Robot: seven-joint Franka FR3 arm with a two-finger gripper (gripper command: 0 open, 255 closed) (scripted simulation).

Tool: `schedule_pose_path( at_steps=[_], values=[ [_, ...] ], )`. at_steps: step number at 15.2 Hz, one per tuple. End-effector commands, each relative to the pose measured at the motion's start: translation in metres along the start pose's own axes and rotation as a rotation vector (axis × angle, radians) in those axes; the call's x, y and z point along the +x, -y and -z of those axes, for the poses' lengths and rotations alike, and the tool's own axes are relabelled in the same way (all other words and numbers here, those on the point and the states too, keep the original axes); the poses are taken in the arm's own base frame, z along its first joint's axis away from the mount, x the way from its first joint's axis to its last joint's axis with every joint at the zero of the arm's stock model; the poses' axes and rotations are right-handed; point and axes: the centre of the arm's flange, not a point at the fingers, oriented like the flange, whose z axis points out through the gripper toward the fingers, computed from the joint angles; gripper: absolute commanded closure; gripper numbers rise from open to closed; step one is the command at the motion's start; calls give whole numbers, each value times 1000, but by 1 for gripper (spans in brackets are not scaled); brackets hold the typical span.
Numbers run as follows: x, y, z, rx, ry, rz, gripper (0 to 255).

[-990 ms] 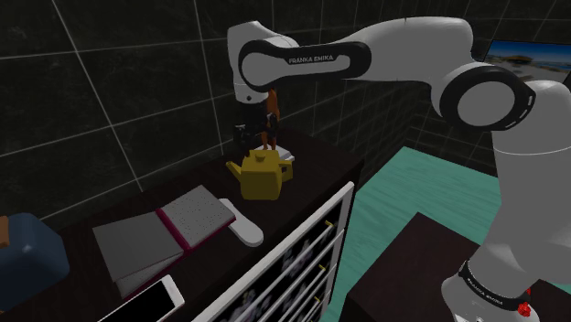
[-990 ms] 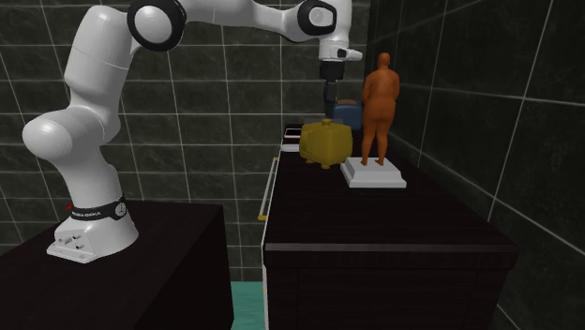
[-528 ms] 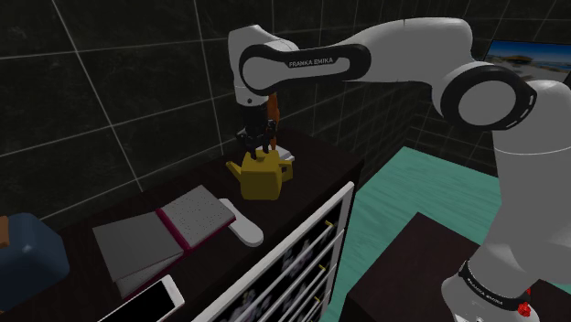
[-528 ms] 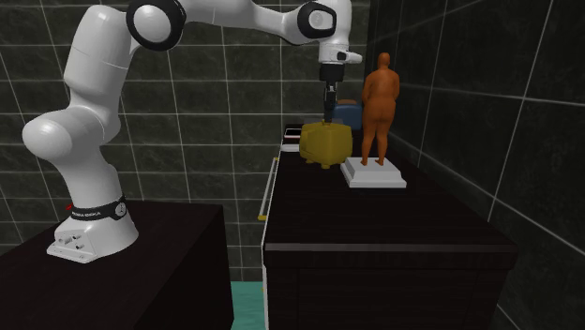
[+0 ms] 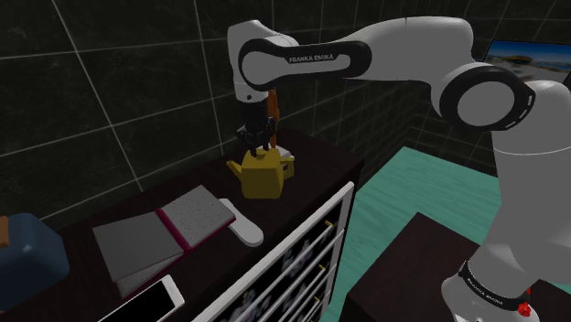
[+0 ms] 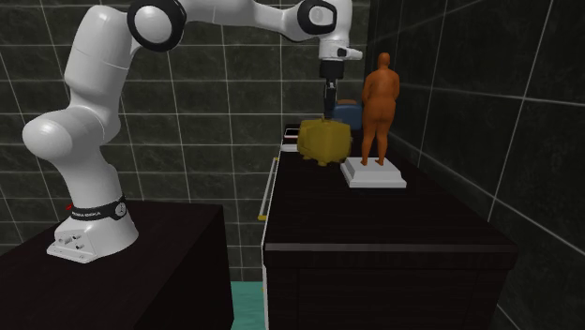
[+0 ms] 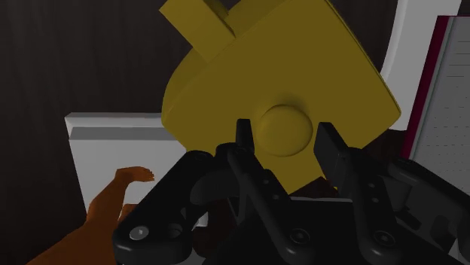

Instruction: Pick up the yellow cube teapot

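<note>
1. In the wrist view the end effector (image 7: 285, 132) is pinching the round lid knob (image 7: 282, 124) of the yellow teapot (image 7: 301, 60). One black finger (image 7: 245, 139) stands on each side of the knob, close against it.
2. The shoulder view gives the setting. The end effector (image 5: 259, 142) points straight down onto the top of the teapot (image 5: 263, 176), which is at the far end of a dark counter (image 5: 325, 157). Its spout faces the shoulder view's left.
3. Nearer along the same counter, the shoulder view also takes in an open book (image 5: 165, 233), a white handle-shaped thing (image 5: 243, 223) just beside it, a white phone (image 5: 151, 300) and a blue object (image 5: 27, 252) at the left edge.
4. The second exterior view looks along the counter (image 6: 375, 216) from its other end. It has the white arm (image 6: 94, 112) arching over from its dark stand (image 6: 122, 272) to the end effector (image 6: 327, 112), which is on the teapot (image 6: 325, 141).
5. In that view an orange figurine (image 6: 380, 94) stands upright on a white base (image 6: 373, 172). It is just beside the teapot, toward the second exterior view's right.
6. In the shoulder view the arm's wrist hides most of the figurine (image 5: 273, 108). In the wrist view part of it (image 7: 105, 214) and its base (image 7: 113, 132) lie beside the teapot.
7. I cannot tell from any view whether the teapot's underside touches the counter.
</note>
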Motion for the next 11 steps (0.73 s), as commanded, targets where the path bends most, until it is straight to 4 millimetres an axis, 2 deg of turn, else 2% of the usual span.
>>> schedule_pose_path(
  at_steps=[1,11],
  values=[
    [-1,0,11,1,-3,0,255],
    [-4,-1,64,1,-3,0,255]
  ],
)
